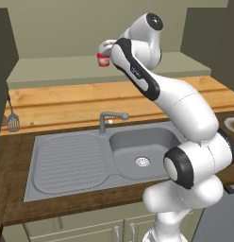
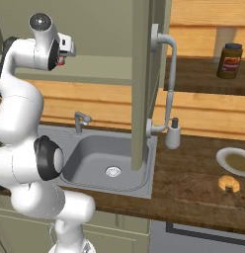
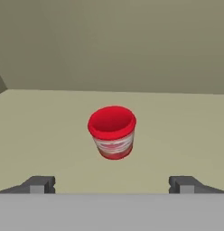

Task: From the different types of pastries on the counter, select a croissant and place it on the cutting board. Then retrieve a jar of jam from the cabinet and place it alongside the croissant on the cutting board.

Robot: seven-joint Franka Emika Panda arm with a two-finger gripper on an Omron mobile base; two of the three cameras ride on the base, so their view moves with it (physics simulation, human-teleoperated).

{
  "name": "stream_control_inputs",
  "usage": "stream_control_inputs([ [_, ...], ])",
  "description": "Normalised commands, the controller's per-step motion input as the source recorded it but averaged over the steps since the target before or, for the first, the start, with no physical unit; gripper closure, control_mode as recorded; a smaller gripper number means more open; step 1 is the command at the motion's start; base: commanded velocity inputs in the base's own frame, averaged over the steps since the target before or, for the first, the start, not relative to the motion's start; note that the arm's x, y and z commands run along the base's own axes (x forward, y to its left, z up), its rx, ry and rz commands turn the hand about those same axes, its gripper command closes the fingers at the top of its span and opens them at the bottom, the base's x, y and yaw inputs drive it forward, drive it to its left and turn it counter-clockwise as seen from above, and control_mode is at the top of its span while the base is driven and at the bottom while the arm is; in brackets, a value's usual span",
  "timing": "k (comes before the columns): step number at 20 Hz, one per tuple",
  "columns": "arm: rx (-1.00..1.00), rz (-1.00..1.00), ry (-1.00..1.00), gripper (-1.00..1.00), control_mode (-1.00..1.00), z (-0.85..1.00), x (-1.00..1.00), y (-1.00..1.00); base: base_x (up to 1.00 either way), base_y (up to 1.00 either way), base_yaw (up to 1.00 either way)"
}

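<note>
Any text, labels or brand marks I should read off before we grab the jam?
Jar of jam: red-and-white label band, too blurred to read.
Taller dark jar on the shelf: red label, too small to read.
Robot arm: small dark mark, unreadable.
Nothing else bears text.

Olive cabinet (image 2: 144, 74), grey sink (image 1: 67, 163), wood backsplash (image 1: 67, 106).

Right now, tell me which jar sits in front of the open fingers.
The small red-topped jam jar on the cabinet shelf, standing between the fingers' line, not the taller dark-brown jar on the far shelf.
</note>
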Motion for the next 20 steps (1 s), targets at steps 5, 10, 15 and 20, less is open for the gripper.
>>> stream_control_inputs([
  [5,0.00,0.00,0.00,-1.00,-1.00,0.00,0.06,0.22,0.00,0.00,0.00],
  [10,-0.01,0.00,-0.02,-1.00,-1.00,-0.07,0.02,0.15,0.00,0.00,0.00],
  [15,0.00,0.00,-0.13,-1.00,-1.00,-0.08,0.06,0.00,0.00,0.00,0.00],
  [20,-0.01,0.00,-0.14,-1.00,-1.00,-0.21,0.01,0.00,0.00,0.00,0.00],
])
